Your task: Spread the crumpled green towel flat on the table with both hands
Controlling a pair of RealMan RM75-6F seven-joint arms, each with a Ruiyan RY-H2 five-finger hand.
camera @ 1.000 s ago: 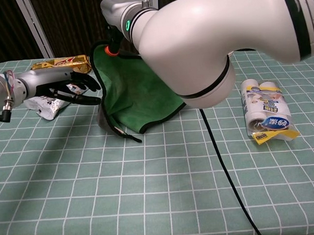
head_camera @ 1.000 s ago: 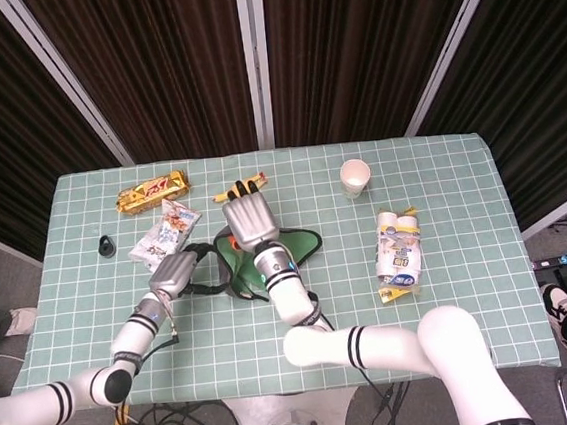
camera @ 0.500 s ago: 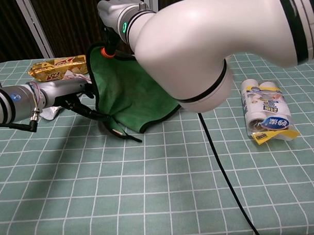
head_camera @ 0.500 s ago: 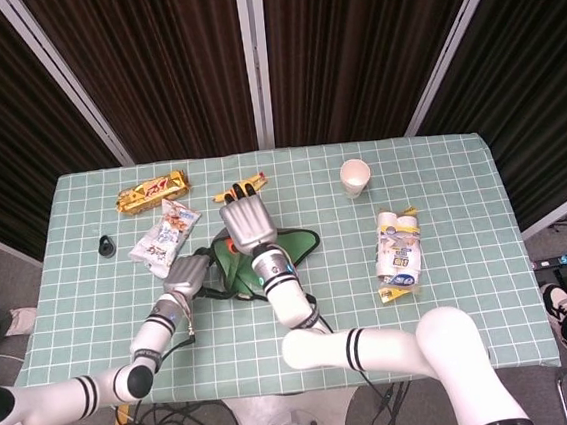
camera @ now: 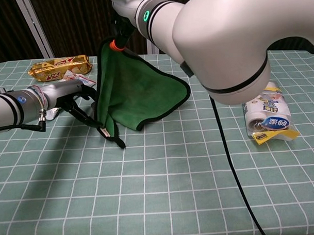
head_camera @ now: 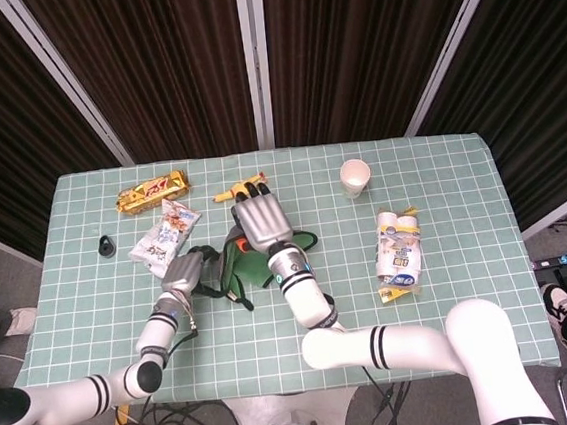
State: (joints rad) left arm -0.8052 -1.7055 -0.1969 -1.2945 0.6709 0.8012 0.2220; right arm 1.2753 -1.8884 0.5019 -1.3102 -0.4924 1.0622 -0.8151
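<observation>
The green towel [camera: 138, 90], edged in black, hangs from one raised corner, and its lower part drapes onto the checked table [camera: 165, 199]. My right hand [camera: 128, 13] holds that corner by an orange tag, above the table. In the head view the right hand [head_camera: 261, 220] covers much of the towel [head_camera: 256, 265]. My left hand [camera: 76, 97] lies low at the left, its fingers closed on the towel's left folded edge. From above, the left hand [head_camera: 184, 272] touches the towel's left side.
A gold snack bar [camera: 60, 68] and a white snack bag [head_camera: 165, 234] lie at the back left. A paper cup [head_camera: 355, 176] and a pack of rolls [camera: 268, 113] are on the right. A black cable [camera: 231, 161] runs down the table.
My right hand has moved slightly right, still holding up the towel corner, opening the cloth wider. My left hand has reached in from the left and closed on the towel's left edge.
</observation>
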